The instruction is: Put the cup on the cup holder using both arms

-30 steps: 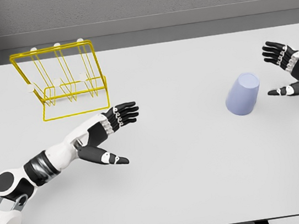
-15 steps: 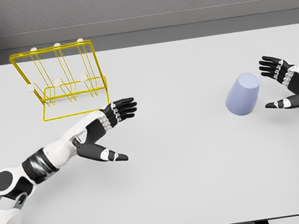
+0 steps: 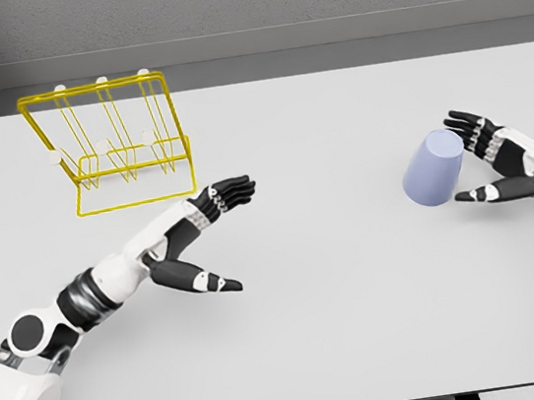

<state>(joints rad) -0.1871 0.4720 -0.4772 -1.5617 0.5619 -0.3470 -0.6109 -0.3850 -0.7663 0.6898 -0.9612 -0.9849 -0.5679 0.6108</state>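
Reaching for the cup (image 3: 434,170) is the step in hand, judging by the right hand (image 3: 494,164) sitting just beside it with nothing gripped yet. Cup is lavender, standing upside down on the white table (image 3: 364,326) at the right side, mouth facing down, well apart from the yellow wire cup holder (image 3: 112,142) at the far left. To do this well, I'd be bringing the palm in square to the cup's side wall, closing thumb and fingers around the wide middle rather than the rim, since an upside-down cup looks likely to tip or skid if nudged from one side only. Closing slowly and evenly should be keeping it from squirting out toward the table edge. Right hand is spread wide: fingers (image 3: 465,124) fanning above and behind the cup's upper edge, thumb reaching low along the table on the near side, cup sitting at the mouth of that opening. Can't tell whether a fingertip is grazing the base; looks apart or barely touching, no grasp formed. Left hand (image 3: 203,239) is hovering over bare table near the holder's front corner, also splayed flat, thumb pointing toward the near side, holding nothing and touching nothing I can see. Probably waiting for a handover mid-table, given the cup and holder are on opposite sides, so a firm, low grip leaving the upper wall free for the other hand would be helping.
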